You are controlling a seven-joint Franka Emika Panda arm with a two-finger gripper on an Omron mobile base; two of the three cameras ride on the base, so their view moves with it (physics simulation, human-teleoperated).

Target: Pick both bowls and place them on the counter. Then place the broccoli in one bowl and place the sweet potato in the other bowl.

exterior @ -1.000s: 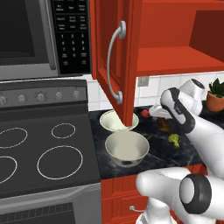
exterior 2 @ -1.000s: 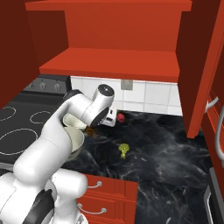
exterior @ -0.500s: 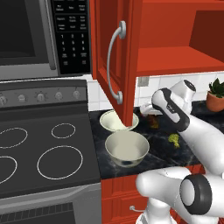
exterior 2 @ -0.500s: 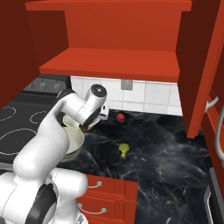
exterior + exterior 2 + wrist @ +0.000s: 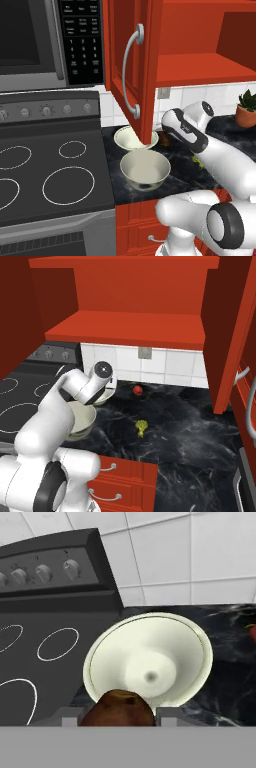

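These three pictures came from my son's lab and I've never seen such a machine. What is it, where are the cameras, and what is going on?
It is a white robot arm on a driving base, in a computer-drawn kitchen. Two pictures come from cameras on the base, behind the arm to its left and right. The third looks along the gripper itself.

On the black counter beside the stove stand two bowls: a deeper one in front and a shallower one behind. A broccoli floret and a small red item also lie there.

In the hand view the gripper holds the brown sweet potato just short of the shallower bowl, probably about to drop it in.
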